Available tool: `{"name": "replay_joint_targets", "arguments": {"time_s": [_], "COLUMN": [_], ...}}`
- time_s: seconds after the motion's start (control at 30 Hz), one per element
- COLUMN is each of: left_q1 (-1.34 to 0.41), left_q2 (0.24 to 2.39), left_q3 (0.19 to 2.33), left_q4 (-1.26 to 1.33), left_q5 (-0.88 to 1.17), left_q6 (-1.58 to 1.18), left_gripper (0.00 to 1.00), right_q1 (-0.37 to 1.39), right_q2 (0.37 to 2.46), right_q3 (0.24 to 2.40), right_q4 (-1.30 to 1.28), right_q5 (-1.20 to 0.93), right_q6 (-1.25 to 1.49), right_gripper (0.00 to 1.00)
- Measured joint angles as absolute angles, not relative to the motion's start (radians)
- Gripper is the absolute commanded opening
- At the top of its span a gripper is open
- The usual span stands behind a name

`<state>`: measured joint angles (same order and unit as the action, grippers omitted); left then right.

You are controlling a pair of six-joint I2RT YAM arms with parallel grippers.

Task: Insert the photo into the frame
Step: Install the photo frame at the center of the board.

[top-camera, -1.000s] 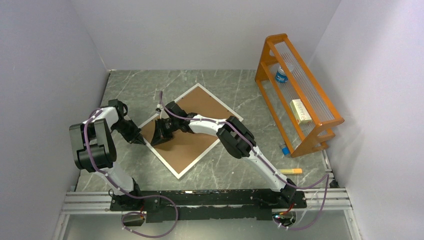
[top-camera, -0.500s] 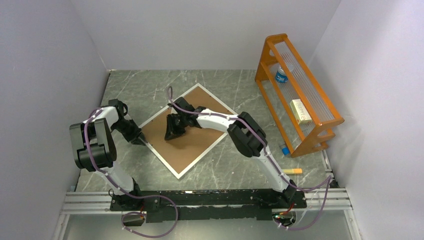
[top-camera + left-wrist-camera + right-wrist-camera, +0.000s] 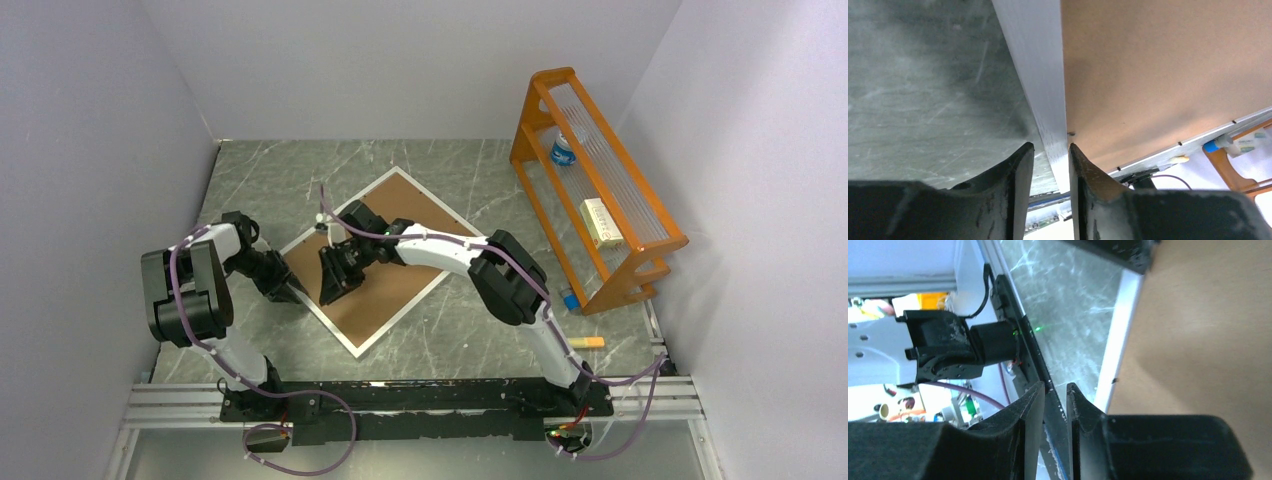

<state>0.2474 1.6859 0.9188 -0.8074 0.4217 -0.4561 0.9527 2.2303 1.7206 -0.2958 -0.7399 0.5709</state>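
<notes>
The frame (image 3: 425, 291) lies flat on the marble table with the brown backing board (image 3: 400, 205) filling it. The photo is hidden. My left gripper (image 3: 290, 290) is at the frame's left edge. In the left wrist view its jaws (image 3: 1048, 146) stand apart, and the white-silver border (image 3: 1033, 60) runs into the gap beside the board (image 3: 1158, 70). My right gripper (image 3: 332, 288) hovers over the board's left part. Its jaws (image 3: 1054, 385) show a narrow gap with nothing in it, near the border (image 3: 1120, 330) and the board (image 3: 1208, 340).
An orange rack (image 3: 595, 190) stands along the right wall and holds a bottle (image 3: 563, 150) and a small box (image 3: 601, 222). A yellow-orange marker (image 3: 583, 343) lies near the right arm's base. Walls close in the left, back and right sides.
My left jaws have opened from shut at the frame's edge. The right gripper swung right, then back left and nearer over the board, and its jaws parted a little.
</notes>
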Motion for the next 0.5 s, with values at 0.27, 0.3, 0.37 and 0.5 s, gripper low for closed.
{"name": "replay_joint_targets", "arguments": {"time_s": [0.27,0.3,0.37,0.5], "left_q1": [0.243,0.243,0.243,0.242], "left_q2": [1.725,1.728,1.732,1.733], "left_q3": [0.926,0.929,0.932,0.934], "left_q4": [-0.806,-0.809,-0.813,-0.815], "left_q5": [0.443,0.444,0.445,0.444], "left_q6": [-0.465,-0.465,-0.465,-0.465], "left_gripper": [0.20,0.20,0.20,0.20], "right_q1": [0.980,0.978,0.976,0.971], "right_q2": [2.286,2.297,2.323,2.360], "right_q3": [1.721,1.722,1.726,1.740], "right_q4": [-0.336,-0.345,-0.366,-0.392], "right_q5": [-0.778,-0.778,-0.776,-0.789], "right_q6": [0.580,0.581,0.582,0.596], "right_gripper": [0.24,0.23,0.23,0.21]}}
